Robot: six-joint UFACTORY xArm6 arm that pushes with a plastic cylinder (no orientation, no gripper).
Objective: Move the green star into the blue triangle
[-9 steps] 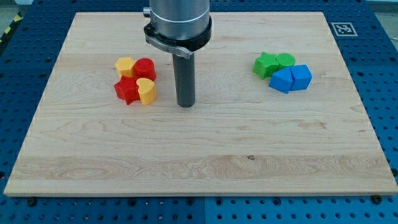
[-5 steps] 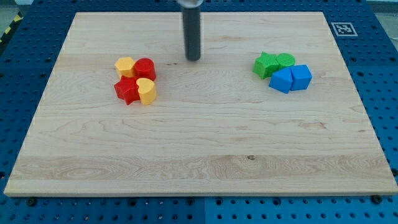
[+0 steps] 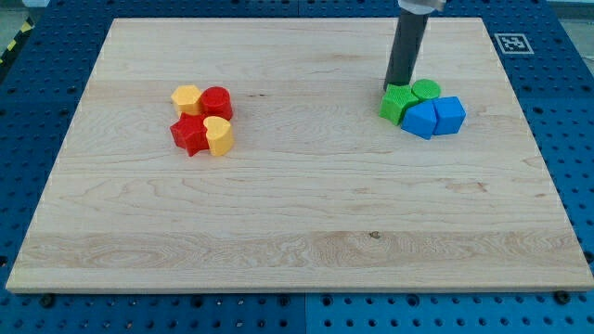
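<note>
The green star (image 3: pixel 398 103) lies at the board's upper right, touching a blue block (image 3: pixel 420 120) on its lower right, whose shape reads as a triangle. A green round block (image 3: pixel 426 90) sits just to the star's upper right, and a second blue block (image 3: pixel 450 114), cube-like, lies to the right of the first. My tip (image 3: pixel 397 86) stands at the star's top edge, touching or nearly touching it, just left of the green round block.
A second cluster lies at the board's left: a yellow block (image 3: pixel 187 97), a red round block (image 3: pixel 216 101), a red star (image 3: pixel 189 134) and a yellow heart-like block (image 3: pixel 219 135). A printed marker (image 3: pixel 509 43) sits at the board's top right corner.
My tip went from the board's middle, right of the red and yellow cluster, up toward the top and then right to the green star's top edge. The star has shifted slightly down-right.
</note>
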